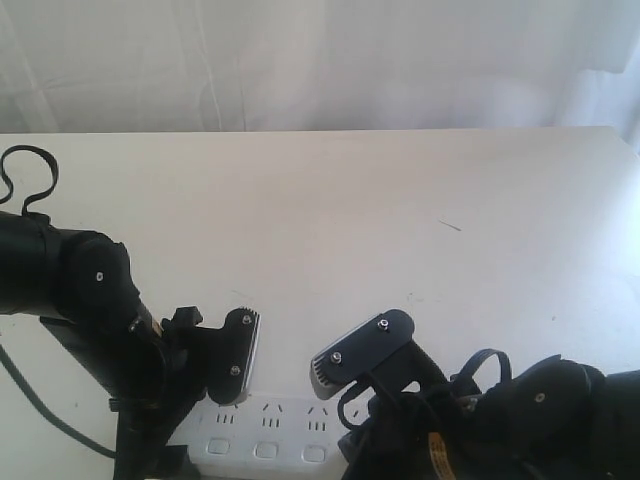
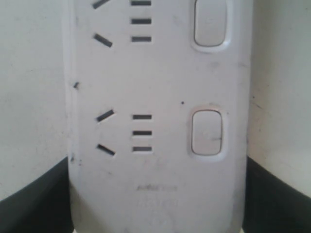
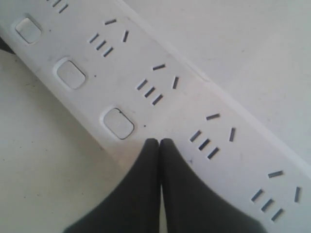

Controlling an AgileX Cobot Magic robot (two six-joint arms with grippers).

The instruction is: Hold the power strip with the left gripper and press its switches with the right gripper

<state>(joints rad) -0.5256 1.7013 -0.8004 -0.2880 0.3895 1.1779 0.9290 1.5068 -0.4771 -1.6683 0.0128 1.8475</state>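
The white power strip [image 1: 268,428] lies at the table's near edge, with three switches [image 1: 265,450] showing in a row. My left gripper [image 1: 237,388] is shut on the strip's end. In the left wrist view its black fingers [image 2: 34,208] press both long sides of the power strip [image 2: 160,87], just short of the nearest switch [image 2: 207,132]. My right gripper [image 1: 320,370] is shut with nothing in it. Its tips [image 3: 159,142] sit over the power strip [image 3: 184,107] right beside one switch [image 3: 118,123]. I cannot tell whether they touch the strip.
A white table [image 1: 380,220] stretches back to a white curtain [image 1: 320,60]. A black cable loop [image 1: 28,170] rises at the far left, above the left arm. The strip's grey cord shows at the lower left.
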